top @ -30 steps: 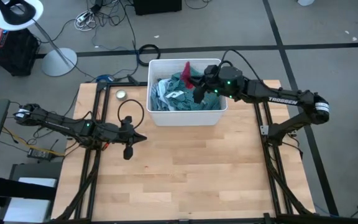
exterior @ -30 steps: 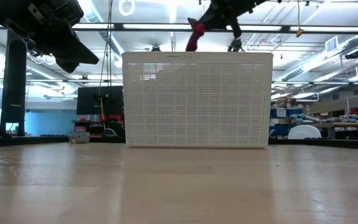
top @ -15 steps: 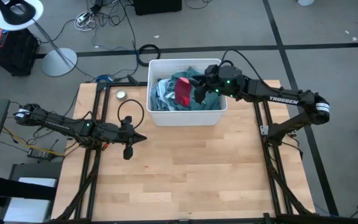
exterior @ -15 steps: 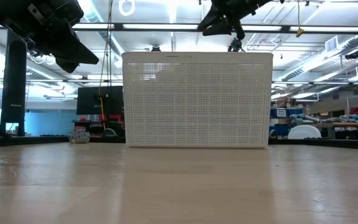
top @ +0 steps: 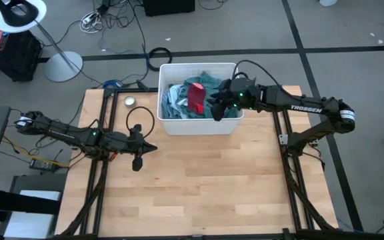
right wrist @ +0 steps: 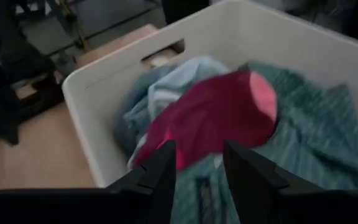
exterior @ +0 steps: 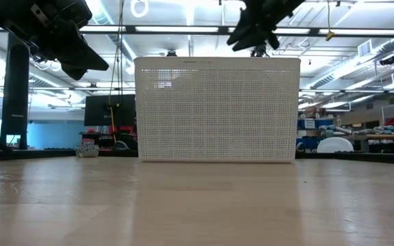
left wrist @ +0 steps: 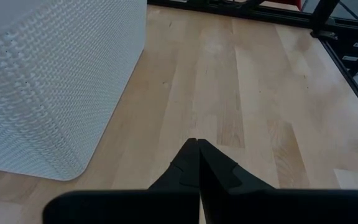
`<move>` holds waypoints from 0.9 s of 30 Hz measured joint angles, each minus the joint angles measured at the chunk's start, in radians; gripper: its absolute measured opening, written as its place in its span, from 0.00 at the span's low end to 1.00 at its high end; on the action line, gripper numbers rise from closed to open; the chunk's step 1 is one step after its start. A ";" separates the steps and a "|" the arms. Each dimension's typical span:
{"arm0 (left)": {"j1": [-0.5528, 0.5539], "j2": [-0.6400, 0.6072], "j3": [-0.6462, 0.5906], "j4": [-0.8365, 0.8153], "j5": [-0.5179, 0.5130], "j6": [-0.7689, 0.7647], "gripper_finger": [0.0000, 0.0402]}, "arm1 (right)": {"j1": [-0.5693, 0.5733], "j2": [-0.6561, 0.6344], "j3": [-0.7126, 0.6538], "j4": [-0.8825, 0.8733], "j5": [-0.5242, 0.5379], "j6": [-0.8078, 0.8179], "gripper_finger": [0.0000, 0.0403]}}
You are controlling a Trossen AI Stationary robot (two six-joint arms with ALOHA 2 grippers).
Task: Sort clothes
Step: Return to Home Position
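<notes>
Red sock lies on top of the clothes pile, approx. mid-bin, w/ nothing gripping it. It looks laid fairly flat, not bunched. Under and around it are a light blue garment toward the pile's left side and a teal garment toward the right. Both are crumpled, and other fabric below can't be told apart.

The whole pile sits inside the white laundry bin, and no garment shows on the desk outside it. The bin stands at the desk's far edge, about centre. In the low view its perforated front wall faces the camera and hides the contents.

Right gripper hovers over the bin's near-right part, just beside the sock and above the teal fabric. Its fingers stand apart w/ a clear gap and nothing btw them, so it's empty. In the low view it hangs above the rim, not touching it.

Left gripper is over bare desk, left of centre and well apart from the bin. Its fingers are pressed together tip to tip, holding nothing. In the low view it's raised well off the desk.

A small round object sits on the desk near the bin's left side.
</notes>
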 joint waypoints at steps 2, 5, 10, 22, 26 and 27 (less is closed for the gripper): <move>0.000 0.000 0.000 0.000 0.000 0.000 0.00 | 0.014 -0.019 0.000 -0.044 -0.001 0.014 0.33; 0.000 0.000 0.000 0.000 0.000 0.001 0.00 | 0.042 -0.048 0.000 -0.112 -0.004 0.033 0.33; 0.000 0.000 0.000 0.004 -0.022 0.003 0.00 | 0.111 -0.098 0.000 -0.238 -0.082 0.058 0.33; 0.000 0.000 0.000 -0.001 -0.045 0.003 0.00 | 0.324 -0.190 -0.059 -0.462 -0.064 0.162 0.33; 0.000 0.000 0.000 0.000 -0.044 0.003 0.00 | 0.402 -0.192 -0.132 -0.486 -0.069 0.172 0.33; 0.000 0.000 0.000 0.000 -0.044 0.003 0.00 | 0.418 -0.192 -0.154 -0.480 -0.064 0.183 0.33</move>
